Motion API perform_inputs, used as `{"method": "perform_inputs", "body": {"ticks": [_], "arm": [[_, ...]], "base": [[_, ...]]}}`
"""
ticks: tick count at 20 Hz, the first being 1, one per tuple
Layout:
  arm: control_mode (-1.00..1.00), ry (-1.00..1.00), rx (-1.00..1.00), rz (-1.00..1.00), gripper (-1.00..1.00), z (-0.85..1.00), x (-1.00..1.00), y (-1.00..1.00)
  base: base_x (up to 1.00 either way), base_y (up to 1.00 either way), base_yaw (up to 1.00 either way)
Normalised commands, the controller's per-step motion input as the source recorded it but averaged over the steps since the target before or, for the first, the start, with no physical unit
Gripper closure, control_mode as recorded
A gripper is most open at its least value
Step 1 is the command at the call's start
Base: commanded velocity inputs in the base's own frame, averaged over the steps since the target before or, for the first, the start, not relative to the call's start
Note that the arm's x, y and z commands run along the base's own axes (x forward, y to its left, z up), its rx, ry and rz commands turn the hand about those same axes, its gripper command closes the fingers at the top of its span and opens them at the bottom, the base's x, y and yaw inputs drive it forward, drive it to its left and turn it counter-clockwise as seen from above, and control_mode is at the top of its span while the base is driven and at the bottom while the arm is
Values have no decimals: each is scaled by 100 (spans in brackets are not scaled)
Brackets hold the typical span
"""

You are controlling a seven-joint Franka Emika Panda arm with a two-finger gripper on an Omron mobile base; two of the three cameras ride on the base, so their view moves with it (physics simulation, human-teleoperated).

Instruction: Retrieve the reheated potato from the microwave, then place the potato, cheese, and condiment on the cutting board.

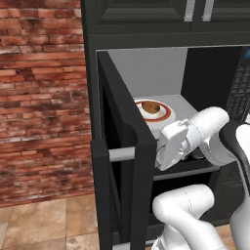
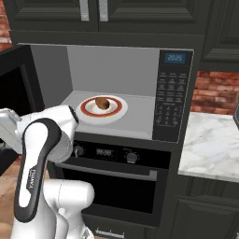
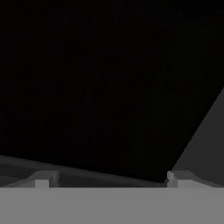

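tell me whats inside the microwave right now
Inside the open microwave sits a white plate with a red rim, and the brown potato rests on it. The arm covers the front left corner of the floor.

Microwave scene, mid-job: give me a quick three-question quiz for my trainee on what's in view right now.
1. True or false: the microwave door is swung open.
2. What does the potato sit on? A) bare microwave floor B) a white plate with a red ring C) a cutting board
3. Fill in: in the hand view the gripper has its fingertips spread wide apart, so it is ____.

Key: 1 true; 2 B; 3 open, with nothing between the tips.
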Motion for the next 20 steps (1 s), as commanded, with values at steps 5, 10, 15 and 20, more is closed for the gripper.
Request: {"method": "perform_inputs", "body": {"ticks": [5,10,15,20], "arm": [[-100,-22,-17,-37,-100,0,1,-38],[-100,-22,-18,-34,-100,0,3,-37],[-100,-21,-14,-26,-100,0,1,-38],[-100,-11,-15,-21,-100,0,7,-39]], "base": [[0,0,0],[0,0,0],[0,0,0],[0,0,0]]}}
